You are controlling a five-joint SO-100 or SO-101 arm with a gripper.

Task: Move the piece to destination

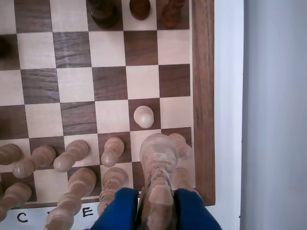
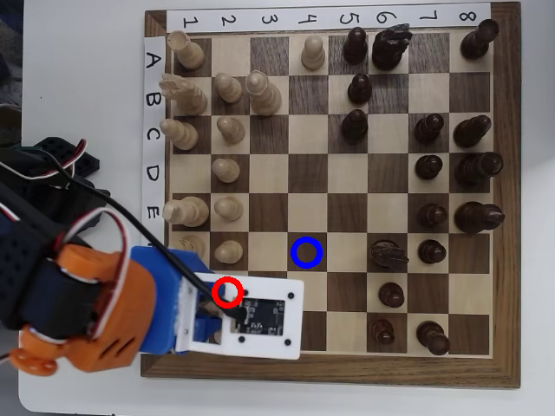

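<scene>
In the wrist view my gripper [image 1: 157, 194] shows at the bottom edge with two blue jaws. They close on the piece [image 1: 158, 158], a pale cream wooden piece with a mottled brownish top, near the board's right rim. In the overhead view the orange and blue arm [image 2: 95, 303] reaches in from the lower left. Its white camera board [image 2: 260, 316] hides the gripper and the piece. The destination [image 2: 307, 251] is a dark square with a blue ring, empty, up and to the right of the camera board. No ring shows in the wrist view.
A red ring [image 2: 227, 292] sits at the camera board's corner. A light pawn [image 1: 143, 116] stands just ahead of the gripper. More light pieces [image 1: 112, 151] crowd its left. Dark pieces [image 2: 388, 253] stand right of the destination. The board's walnut rim [image 1: 203, 96] is close on the right.
</scene>
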